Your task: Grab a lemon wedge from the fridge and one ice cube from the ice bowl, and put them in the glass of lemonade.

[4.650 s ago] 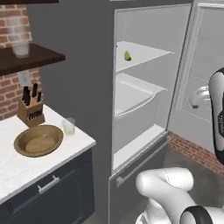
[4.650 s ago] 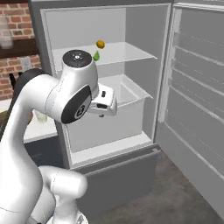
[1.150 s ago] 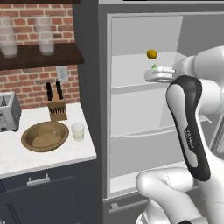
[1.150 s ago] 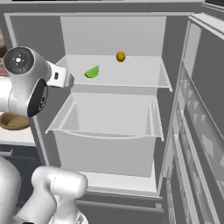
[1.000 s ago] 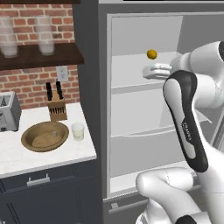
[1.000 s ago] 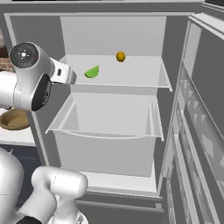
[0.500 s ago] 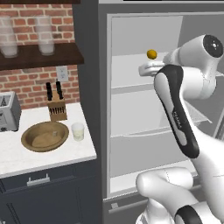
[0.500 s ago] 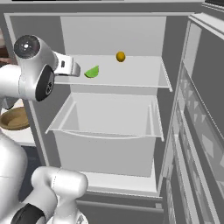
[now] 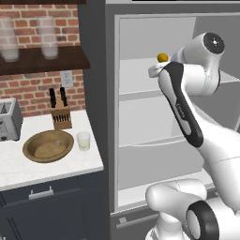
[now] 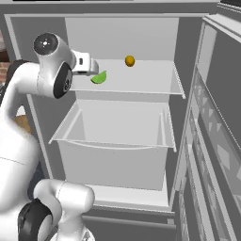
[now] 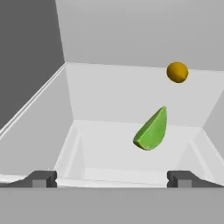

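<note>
Since a moment ago, our gripper has risen and reached deeper into the open fridge. Its fingers stand wide apart, holding nothing. We see the lemon wedge on the upper shelf, just ahead and slightly right of the gripper. A small orange ball sits farther back on that shelf.

Nothing here can be read. The fridge carries no brand or label, the toaster and knife block are plain, and a small dark mark on the robot's arm is too small to make out.
</note>
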You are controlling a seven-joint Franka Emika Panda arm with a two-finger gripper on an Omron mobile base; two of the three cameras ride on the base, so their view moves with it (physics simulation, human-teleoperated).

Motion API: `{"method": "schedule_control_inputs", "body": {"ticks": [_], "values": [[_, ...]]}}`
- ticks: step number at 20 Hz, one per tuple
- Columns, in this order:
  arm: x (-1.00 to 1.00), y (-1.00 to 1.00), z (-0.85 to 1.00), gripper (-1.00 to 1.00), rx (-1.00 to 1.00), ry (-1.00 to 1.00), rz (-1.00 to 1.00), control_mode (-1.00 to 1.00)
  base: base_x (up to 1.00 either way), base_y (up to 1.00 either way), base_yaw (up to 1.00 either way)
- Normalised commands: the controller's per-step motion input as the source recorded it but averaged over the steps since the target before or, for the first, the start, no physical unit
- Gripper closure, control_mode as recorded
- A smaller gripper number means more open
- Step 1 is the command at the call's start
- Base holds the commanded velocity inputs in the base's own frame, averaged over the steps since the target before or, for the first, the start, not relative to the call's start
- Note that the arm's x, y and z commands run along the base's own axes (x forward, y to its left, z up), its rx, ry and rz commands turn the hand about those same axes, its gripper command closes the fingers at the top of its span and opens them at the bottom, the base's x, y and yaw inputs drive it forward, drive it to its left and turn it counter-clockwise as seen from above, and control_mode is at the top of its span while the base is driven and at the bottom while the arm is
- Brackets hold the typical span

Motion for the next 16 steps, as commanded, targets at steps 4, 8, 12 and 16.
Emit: {"method": "schedule_control_inputs", "body": {"ticks": [4, 8, 12, 16], "values": [[0.34, -0.60, -0.15, -1.00, 0.00, 0.00, 0.00, -1.00, 0.00, 0.00, 0.00], [0.16, -0.38, -0.02, -1.00, 0.00, 0.00, 0.00, -1.00, 0.00, 0.00, 0.00], [0.18, -0.03, 0.00, -1.00, -0.02, 0.00, -0.07, -1.00, 0.00, 0.00, 0.00], [0.01, 0.21, 0.00, -1.00, 0.00, 0.00, -0.13, -1.00, 0.00, 0.00, 0.00]]}}
